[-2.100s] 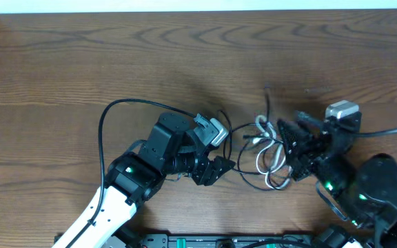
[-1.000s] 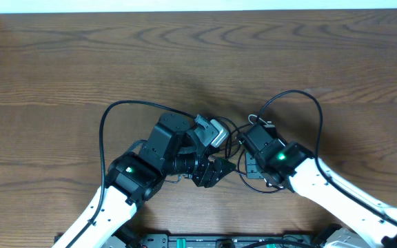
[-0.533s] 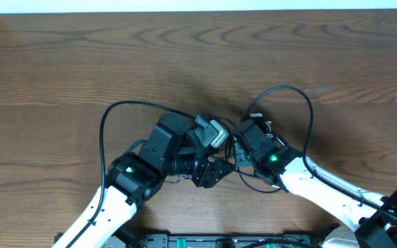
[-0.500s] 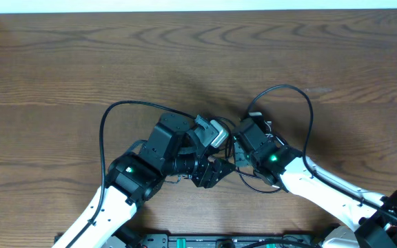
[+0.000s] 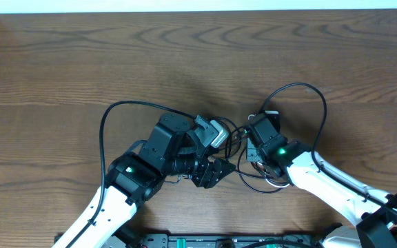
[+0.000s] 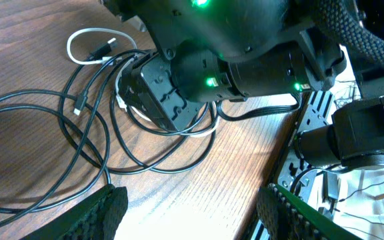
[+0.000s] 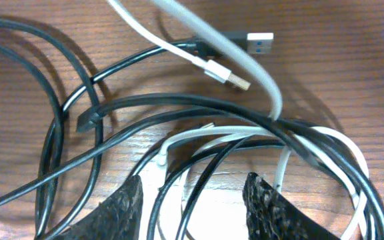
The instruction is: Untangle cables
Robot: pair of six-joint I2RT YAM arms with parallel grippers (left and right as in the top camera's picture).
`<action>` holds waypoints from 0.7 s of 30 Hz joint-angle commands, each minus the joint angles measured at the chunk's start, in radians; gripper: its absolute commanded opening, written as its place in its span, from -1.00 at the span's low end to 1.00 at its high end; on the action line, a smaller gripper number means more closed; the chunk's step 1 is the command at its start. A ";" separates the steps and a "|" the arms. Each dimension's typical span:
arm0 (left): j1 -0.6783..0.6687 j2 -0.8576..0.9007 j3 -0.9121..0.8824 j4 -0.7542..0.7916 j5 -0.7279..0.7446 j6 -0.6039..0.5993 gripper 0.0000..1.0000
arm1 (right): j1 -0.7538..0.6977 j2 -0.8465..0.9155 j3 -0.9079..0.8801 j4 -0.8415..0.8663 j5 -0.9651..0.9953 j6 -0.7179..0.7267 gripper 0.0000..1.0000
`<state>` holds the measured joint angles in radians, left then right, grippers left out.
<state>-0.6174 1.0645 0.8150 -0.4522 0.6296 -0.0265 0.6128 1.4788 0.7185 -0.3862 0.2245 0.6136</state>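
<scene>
The black cable (image 7: 132, 107) and the white cable (image 7: 272, 100) lie tangled in loose loops on the wooden table. Small plug ends (image 7: 229, 77) show at the top of the right wrist view. My right gripper (image 7: 192, 207) is open right above the tangle, with black and white strands running between its fingers. In the overhead view the right gripper (image 5: 252, 142) covers most of the tangle, and black loops (image 5: 250, 184) stick out below it. My left gripper (image 5: 219, 169) is open and empty just left of the tangle. In the left wrist view the left gripper (image 6: 192, 213) faces black loops (image 6: 79, 133) and a white loop (image 6: 89, 43).
Each arm's own thick black wire arcs above the table, on the left (image 5: 109, 117) and on the right (image 5: 316, 96). The two arms sit very close together at the middle. The table's front edge (image 6: 279, 147) and the arm mounts lie close behind the left gripper.
My right arm swung in from the right onto the cable tangle, went a little left, then shifted back slightly right. The left arm has not moved.
</scene>
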 commanded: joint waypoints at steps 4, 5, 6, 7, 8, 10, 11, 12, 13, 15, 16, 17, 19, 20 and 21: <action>-0.001 0.000 -0.007 -0.003 0.012 -0.005 0.36 | -0.037 -0.002 0.001 -0.009 0.002 0.006 -0.07; -0.001 0.000 -0.007 -0.003 0.010 -0.004 0.36 | -0.037 -0.002 0.001 -0.011 -0.003 0.006 -0.06; -0.001 0.000 -0.007 -0.003 0.008 -0.004 0.36 | -0.037 -0.002 0.000 -0.012 -0.013 0.006 -0.05; -0.001 0.000 -0.007 -0.003 0.008 -0.004 0.36 | -0.037 -0.002 0.000 -0.008 -0.045 0.006 0.00; -0.001 0.000 -0.007 -0.003 0.006 -0.004 0.36 | -0.037 -0.002 0.001 0.003 -0.081 0.005 0.04; -0.001 0.000 -0.007 -0.002 0.005 -0.004 0.36 | -0.037 -0.002 0.000 0.047 -0.185 -0.043 0.08; -0.001 0.000 -0.007 -0.002 0.005 -0.004 0.36 | -0.037 -0.002 0.000 0.073 -0.233 -0.084 0.09; -0.001 0.000 -0.007 -0.002 0.005 -0.004 0.36 | -0.037 -0.002 0.001 0.095 -0.273 -0.114 0.13; -0.001 0.000 -0.007 -0.002 0.005 -0.004 0.36 | -0.037 -0.002 0.001 0.115 -0.315 -0.122 0.17; -0.001 0.000 -0.007 -0.002 0.005 -0.004 0.36 | -0.037 -0.002 0.001 0.154 -0.401 -0.122 0.23; -0.002 0.000 -0.007 -0.002 0.005 -0.004 0.36 | -0.037 -0.002 0.001 0.186 -0.479 -0.130 0.26; -0.001 0.000 -0.007 -0.002 0.005 -0.004 0.36 | -0.037 -0.002 0.002 0.232 -0.587 -0.163 0.26; -0.001 0.000 -0.007 -0.002 0.005 -0.004 0.36 | -0.038 -0.002 0.003 0.312 -0.750 -0.193 0.18; -0.001 0.000 -0.007 -0.002 0.005 -0.004 0.37 | -0.040 -0.002 0.006 0.332 -0.780 -0.188 0.09; -0.001 0.000 -0.007 -0.003 0.005 -0.004 0.36 | -0.045 -0.004 0.013 0.328 -0.774 -0.172 0.05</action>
<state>-0.6174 1.0645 0.8150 -0.4522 0.6292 -0.0265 0.5781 1.4780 0.7204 -0.0612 -0.3454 0.4740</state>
